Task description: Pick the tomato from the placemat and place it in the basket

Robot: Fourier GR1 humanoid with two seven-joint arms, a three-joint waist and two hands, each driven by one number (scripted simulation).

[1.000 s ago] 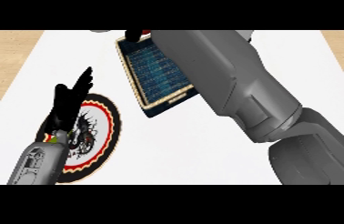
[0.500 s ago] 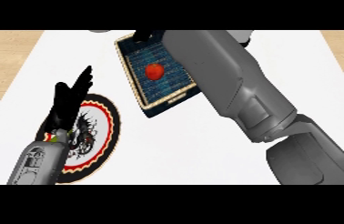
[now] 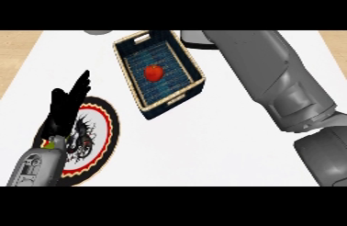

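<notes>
The small round red tomato [image 3: 154, 72] is seen lying inside the dark-blue rectangular woven basket [image 3: 168, 104]; placing is judged done. The black left hand [image 3: 68, 103] is rested over the round patterned placemat [image 3: 103, 125], fingers straight, close together. The right hand is hidden from view; only a clean withdrawal is called for.

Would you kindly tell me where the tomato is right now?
In the head view, the tomato lies on the basket's floor, above centre, right of the placemat.

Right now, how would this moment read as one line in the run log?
tomato: inside basket | left hand: open, fingers up, over placemat | right hand: out of view
</notes>
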